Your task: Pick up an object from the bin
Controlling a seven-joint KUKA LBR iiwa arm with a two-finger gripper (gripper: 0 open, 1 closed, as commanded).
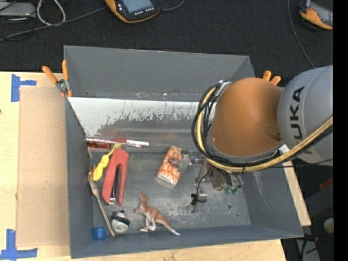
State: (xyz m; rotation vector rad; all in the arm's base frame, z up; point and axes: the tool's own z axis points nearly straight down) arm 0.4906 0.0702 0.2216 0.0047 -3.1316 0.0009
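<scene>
Though the jaws hang near the floor of the bin [255, 200], right of an orange packet [170, 166], their spread is unclear.

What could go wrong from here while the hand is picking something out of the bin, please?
1. The hand is above bare bin floor, to the right of the orange-and-white packet and the toy dinosaur and touching neither. Closing here would probably catch nothing.
2. The red-handled tool and the yellow piece lie close together at the left, so a grasp there might catch both or slip.
</scene>
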